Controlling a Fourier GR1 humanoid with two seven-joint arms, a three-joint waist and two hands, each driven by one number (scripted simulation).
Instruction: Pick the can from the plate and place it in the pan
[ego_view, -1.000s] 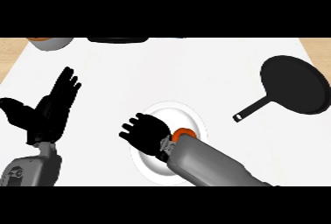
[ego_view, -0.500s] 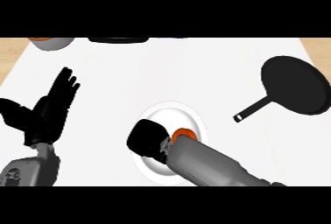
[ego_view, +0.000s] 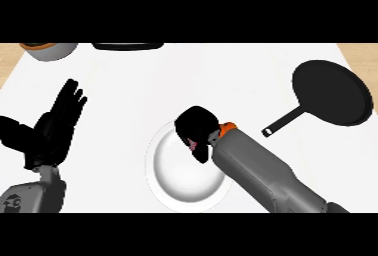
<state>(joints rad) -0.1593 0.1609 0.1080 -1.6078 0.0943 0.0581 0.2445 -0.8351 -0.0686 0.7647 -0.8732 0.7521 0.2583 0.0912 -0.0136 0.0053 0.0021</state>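
From the head view, one white plate (ego_view: 181, 185) is sitting on the white counter (ego_view: 192, 75), low and a little left of middle. One black pan (ego_view: 331, 92) is lying well apart to the plate's upper right, its handle pointing down-left toward the plate. Two hands are showing. The right hand (ego_view: 196, 129) is hovering over the plate's upper right rim, its fingers curling round something mostly hidden; a pinkish sliver is peeking out under the palm and an orange edge is showing beside the wrist, which is likely the one can (ego_view: 228, 126), though I cannot tell for sure. It is sitting over the plate's edge, not in the pan. The left hand (ego_view: 52, 132) is resting at the left side, fingers straight, pressed together and pointing up, holding nothing. At the top edge, one grey bowl (ego_view: 50, 50) with an orange rim and one dark tray (ego_view: 127, 46) are partly cut off.
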